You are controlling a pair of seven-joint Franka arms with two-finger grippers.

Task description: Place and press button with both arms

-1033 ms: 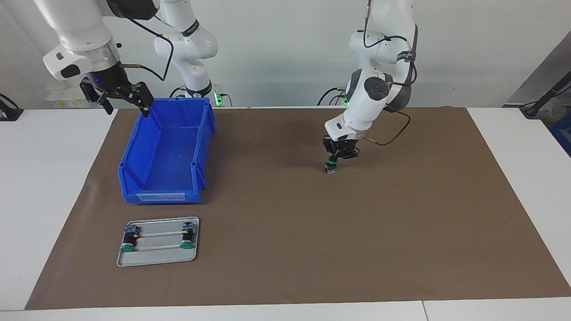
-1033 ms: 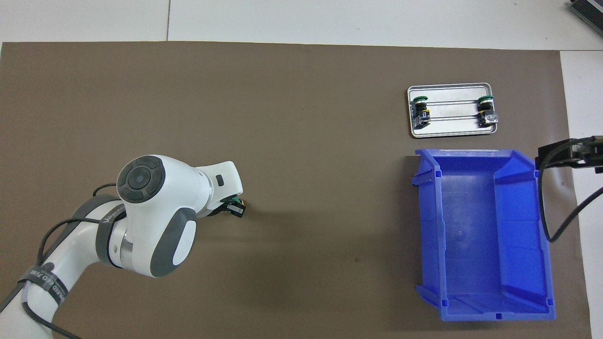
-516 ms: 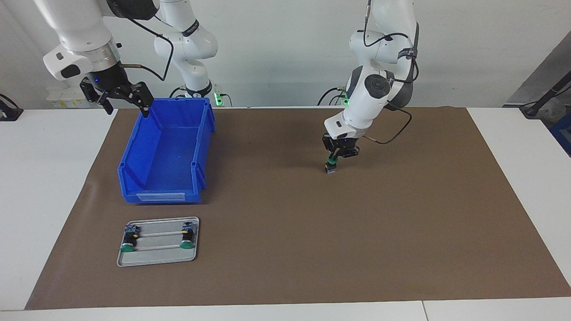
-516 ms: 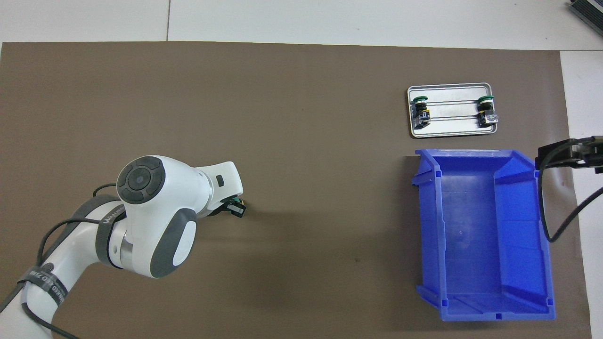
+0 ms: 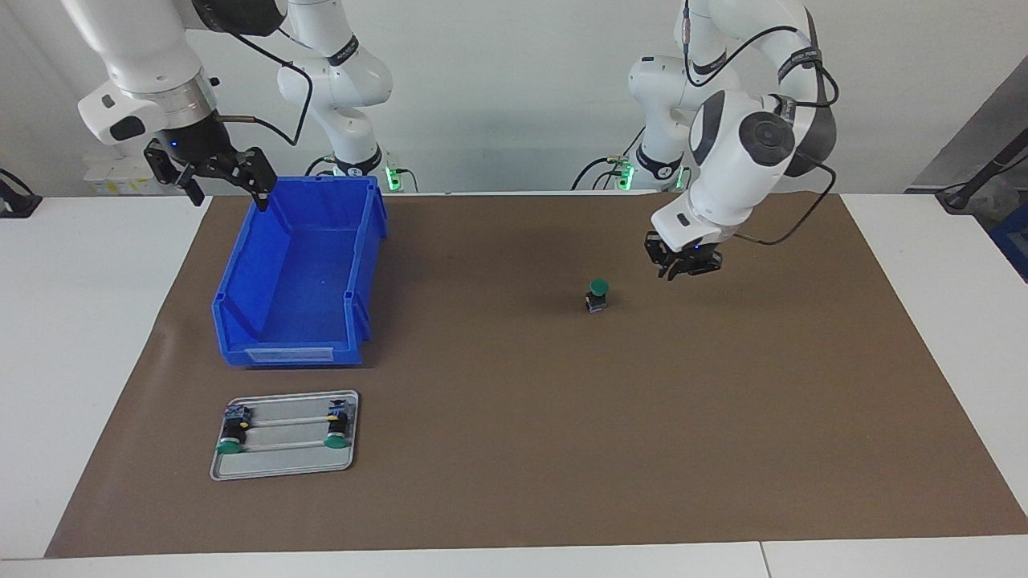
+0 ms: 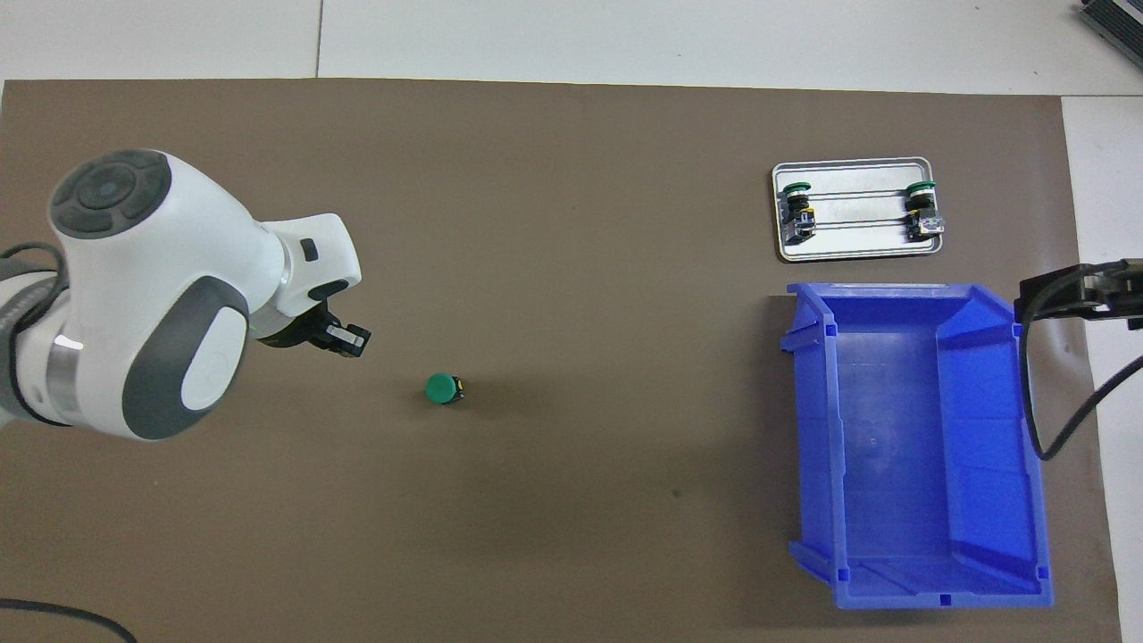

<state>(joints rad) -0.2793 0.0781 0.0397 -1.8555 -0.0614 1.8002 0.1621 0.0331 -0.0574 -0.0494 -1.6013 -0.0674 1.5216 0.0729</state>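
The button (image 5: 597,295) (image 6: 442,388) stands upright on the brown mat with its green cap up, and nothing touches it. My left gripper (image 5: 681,269) (image 6: 344,338) hangs well above the mat beside the button, toward the left arm's end of the table. Its fingertips are slightly apart and hold nothing. High over the corner of the blue bin farthest from the robots, my right gripper (image 5: 227,195) (image 6: 1076,292) waits wide open and empty.
A blue bin (image 5: 241,305) (image 6: 982,420) sits toward the right arm's end of the table. Farther from the robots than the bin lies a metal tray (image 5: 283,466) (image 6: 853,253) with two more green-capped buttons lying on their sides.
My left gripper was down on the button's cap. It has lifted off and swung toward the left arm's end, leaving the button standing alone. The right arm has not moved.
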